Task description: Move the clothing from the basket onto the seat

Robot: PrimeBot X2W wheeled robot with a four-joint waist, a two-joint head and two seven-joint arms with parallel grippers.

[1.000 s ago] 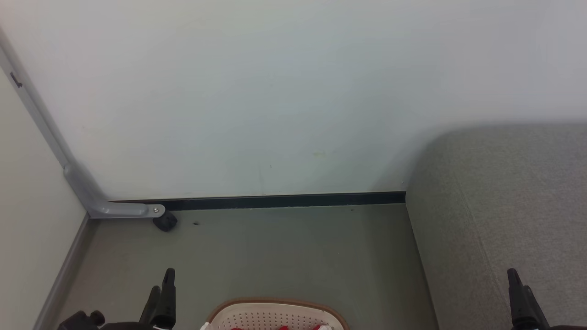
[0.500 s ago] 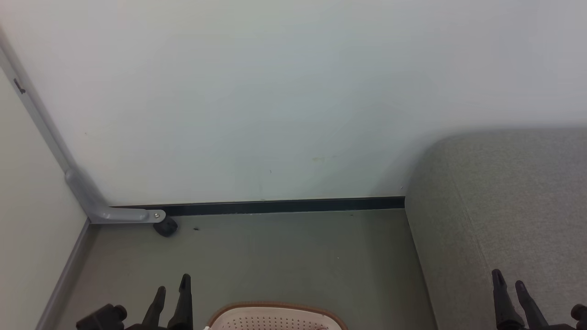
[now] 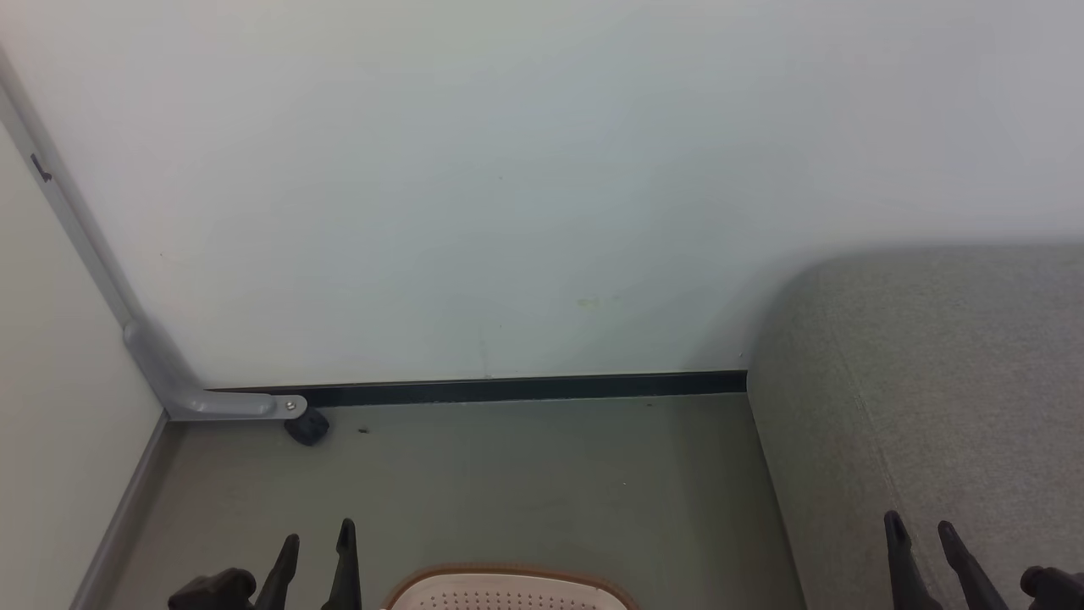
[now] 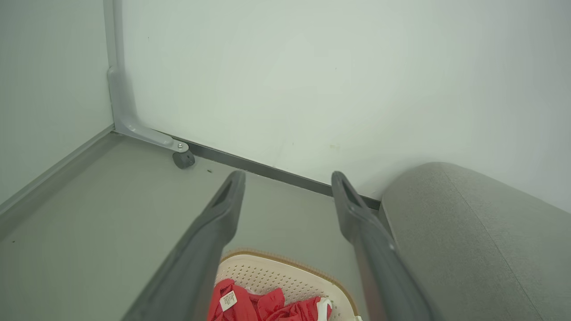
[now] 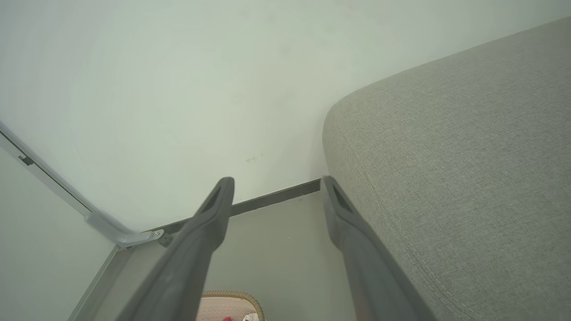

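Both my grippers are empty, fingers spread wide. Left gripper [image 3: 318,542] sits low left in head view, just left of the basket [image 3: 508,576]. Right gripper [image 3: 919,532] sits low right, overlapping the left part of the seat [image 3: 948,381]. Can't judge the gap to the fabric. Finger bases and both wrists are cut off by the bottom edge.

Basket: on the floor [image 3: 525,483] between my grippers, left of the seat. Head view crops it to the far brown rim and a strip of perforated wall; the inside falls below the frame. Left wrist view looks between my fingers into it. The clothing [image 4: 267,307] is in the basket, red and bunched, with a white tag and a bit of white trim. The near half of the basket and most of the pile are cut off, so I can't tell how many pieces there are or how deep they go. My left finger covers the basket's left side. Right wrist view catches a sliver of rim plus red and white specks at the bottom edge.

Seat: grey woven, rounded corner against the wall [image 3: 508,169], stitched seam along its edge. It runs out of frame right and bottom, extent unknown.

Background: dark skirting strip [image 3: 525,388], grey bracket [image 3: 212,402] in the corner, small black caster [image 3: 306,428] at its end. Can't tell whether the two are joined.
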